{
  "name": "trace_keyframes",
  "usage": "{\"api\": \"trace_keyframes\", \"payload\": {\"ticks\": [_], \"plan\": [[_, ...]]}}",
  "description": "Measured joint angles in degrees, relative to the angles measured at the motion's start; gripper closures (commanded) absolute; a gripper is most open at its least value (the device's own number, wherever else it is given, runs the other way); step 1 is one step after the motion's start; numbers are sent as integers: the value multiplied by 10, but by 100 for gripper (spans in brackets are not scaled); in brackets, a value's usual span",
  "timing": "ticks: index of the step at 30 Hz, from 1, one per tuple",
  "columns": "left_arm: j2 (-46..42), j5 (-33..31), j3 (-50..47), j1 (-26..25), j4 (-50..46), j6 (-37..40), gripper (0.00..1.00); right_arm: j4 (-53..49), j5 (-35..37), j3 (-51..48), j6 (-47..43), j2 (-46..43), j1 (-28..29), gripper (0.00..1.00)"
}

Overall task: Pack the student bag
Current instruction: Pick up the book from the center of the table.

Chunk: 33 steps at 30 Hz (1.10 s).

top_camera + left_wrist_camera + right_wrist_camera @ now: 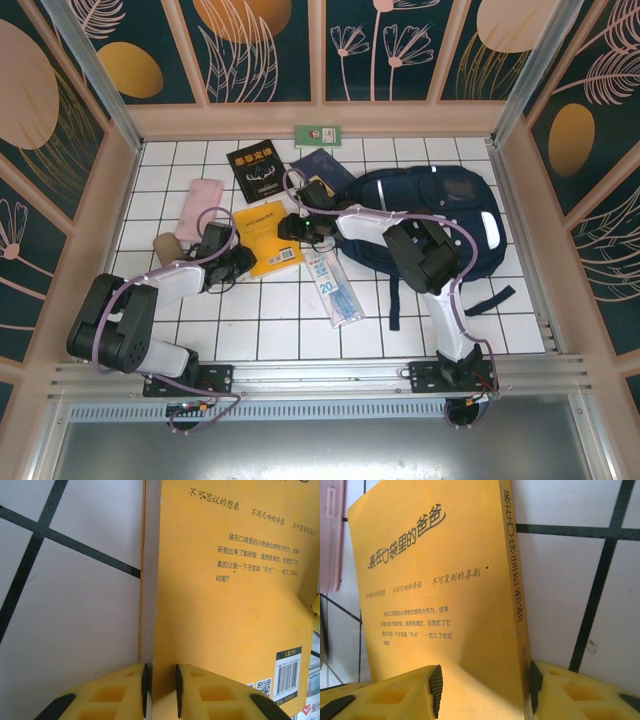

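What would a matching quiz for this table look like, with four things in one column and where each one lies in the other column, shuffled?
Things:
1. backpack
2. black book
3. pink case
4. yellow book

Places:
A. near the far edge of the table
B. left part of the table
C. right part of the table
D. middle, just nearer than the black book

Pairs: 1-C, 2-A, 3-B, 4-D

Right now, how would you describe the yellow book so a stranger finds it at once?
Start at the navy student bag on the white tiled table. Between it and the pink case lies the yellow book, the only bright yellow cover, unlike the black book beside it.
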Motion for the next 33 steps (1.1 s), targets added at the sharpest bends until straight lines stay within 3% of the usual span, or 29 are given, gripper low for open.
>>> {"api": "trace_keyframes", "payload": {"ticks": [6,12,21,28,33], "plan": [[-4,-3,-2,2,-1,0,78,86,-56,-55,29,-17,-14,50],[-9,-9,-5,4,-1,0,78,99,-73,-69,27,-42,-17,50],[-10,-11,-6,4,-3,1,79,26,-44,-49,-10,-24,-8,47],[-10,-10,-9,4,3,2,78,-56,29,15,-30,-2,14,47],[-9,-9,-9,4,6,2,78,-33,-7,3,-29,-1,7,51]]}}
